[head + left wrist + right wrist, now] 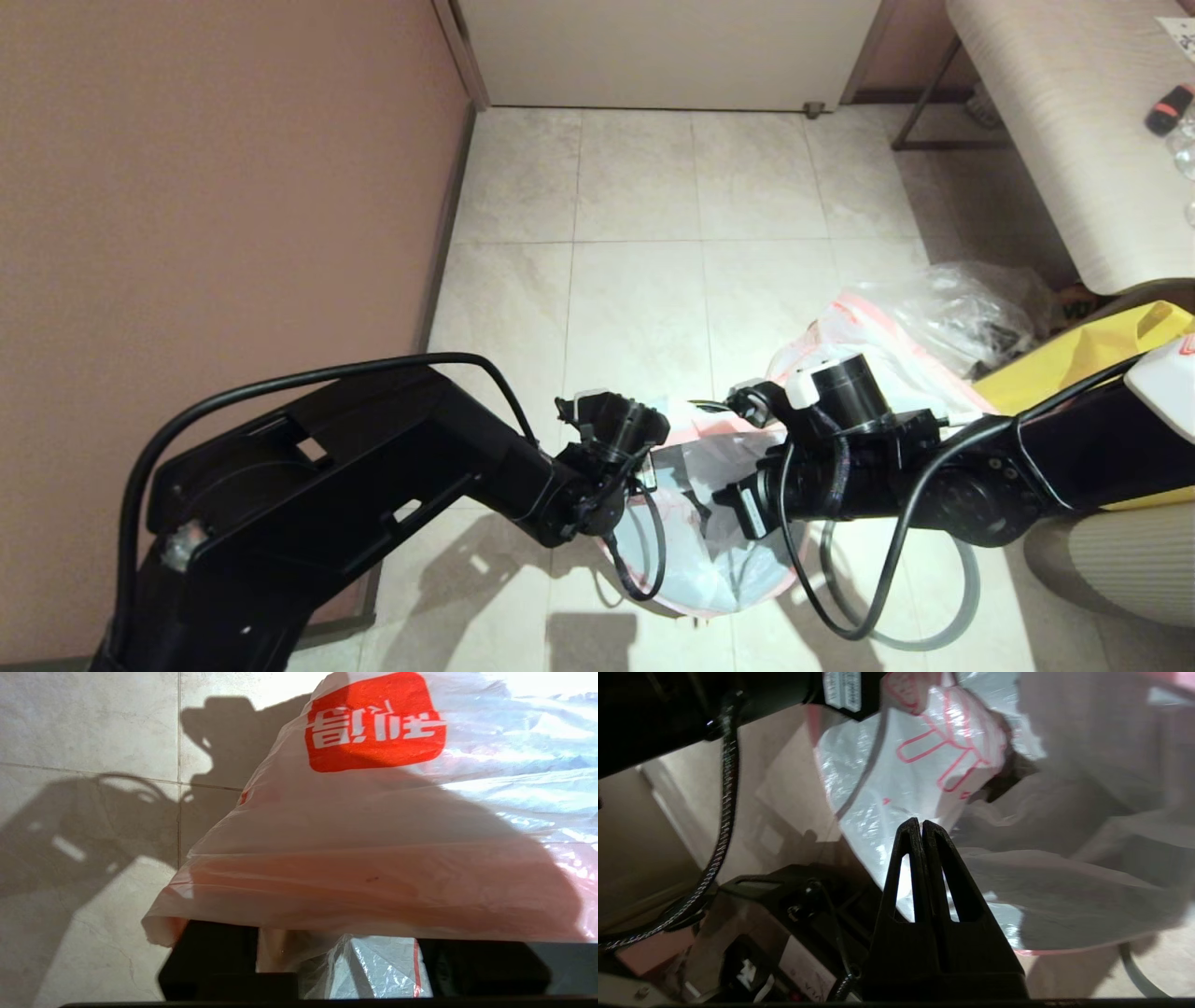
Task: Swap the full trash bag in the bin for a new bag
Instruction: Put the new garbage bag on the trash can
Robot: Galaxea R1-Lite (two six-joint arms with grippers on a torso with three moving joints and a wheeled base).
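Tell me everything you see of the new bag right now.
The new bag is thin translucent white plastic with an orange-red hem, a red line drawing and a red label with white lettering. It sits open-mouthed over the bin between both arms. The left pincer has its hem draped across the fingers. The right pincer, shut, is at the film; a pinch isn't clear.

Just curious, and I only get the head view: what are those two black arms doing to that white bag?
Observer: The right wrist view shows the right end effector shut, its tips against the bag. Whether it pinches film, I cannot tell.
Visitor: And the left one?
Observer: Its wrist view shows the bag's orange-red hem draped over the left end effector, whose fingers stand apart.
Visitor: Any print?
Observer: A red square with white lettering, hidden from you.
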